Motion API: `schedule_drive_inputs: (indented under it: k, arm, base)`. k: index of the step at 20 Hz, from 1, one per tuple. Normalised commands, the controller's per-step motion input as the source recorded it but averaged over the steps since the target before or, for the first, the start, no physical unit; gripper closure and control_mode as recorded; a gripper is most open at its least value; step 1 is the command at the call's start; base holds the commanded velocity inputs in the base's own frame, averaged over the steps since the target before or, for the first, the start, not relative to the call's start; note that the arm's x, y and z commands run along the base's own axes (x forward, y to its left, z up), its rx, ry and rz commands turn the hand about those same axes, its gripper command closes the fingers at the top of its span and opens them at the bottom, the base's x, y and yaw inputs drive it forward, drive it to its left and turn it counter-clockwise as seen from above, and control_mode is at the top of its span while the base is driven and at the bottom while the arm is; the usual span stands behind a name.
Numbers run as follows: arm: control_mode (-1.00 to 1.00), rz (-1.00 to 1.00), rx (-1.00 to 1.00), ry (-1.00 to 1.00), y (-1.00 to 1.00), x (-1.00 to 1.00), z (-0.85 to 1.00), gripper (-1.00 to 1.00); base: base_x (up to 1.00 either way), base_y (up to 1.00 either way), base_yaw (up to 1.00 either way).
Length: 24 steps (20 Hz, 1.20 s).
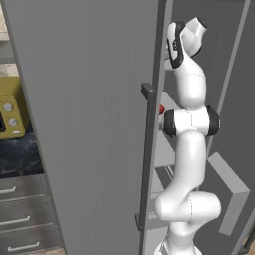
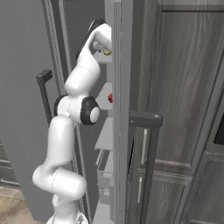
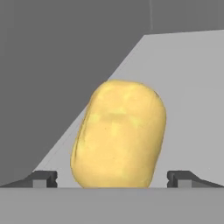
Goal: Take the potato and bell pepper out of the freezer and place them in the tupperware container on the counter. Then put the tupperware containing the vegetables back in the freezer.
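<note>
The white arm rises from the base, bends at a dark elbow joint and reaches up and forward into the open freezer (image 1: 89,124), its hand going in past the edge of the tall grey door near an upper shelf. In the hand view the gripper (image 3: 112,178) has its two dark fingertips (image 3: 43,178) spread wide apart, and the potato (image 3: 119,133), a yellow rounded lump, sits straight ahead between them on a pale grey shelf, its bottom dropping below the level of the tips; the pads do not touch it, as a gap shows on each side. In the right base view a small yellow patch of the potato shows just by the hand. Lower down, below the gripper and level with the arm's elbow, the bell pepper (image 1: 162,108) shows as a small red spot on a shelf in both base views. The left base view alone takes in the olive oven (image 1: 11,112) on the counter (image 1: 20,154) far to the left, beyond the door.
</note>
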Motion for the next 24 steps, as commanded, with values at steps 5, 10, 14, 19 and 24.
schedule_drive_inputs:
  k: [5, 10, 14, 19, 24]
  arm:
    - [-1.0, 0.0, 0.0, 0.0, 0.0, 0.3, -0.04, -1.0]
    - [-1.0, 0.0, 0.0, 0.0, 0.0, 0.1, -0.17, 1.0]
    - [-1.0, -0.03, 0.0, -0.03, 0.02, -0.34, -0.31, 1.0]
    - [-1.0, -0.11, -0.01, -0.02, 0.13, -0.35, -0.26, 1.0]
    - [-1.0, -0.15, -0.03, -0.13, 0.33, -0.58, -0.17, 1.0]
  base:
    - [0.0, 0.0, 0.0]
    - [0.0, 0.0, 0.0]
    - [0.0, 0.0, 0.0]
    - [0.0, 0.0, 0.0]
    - [0.0, 0.0, 0.0]
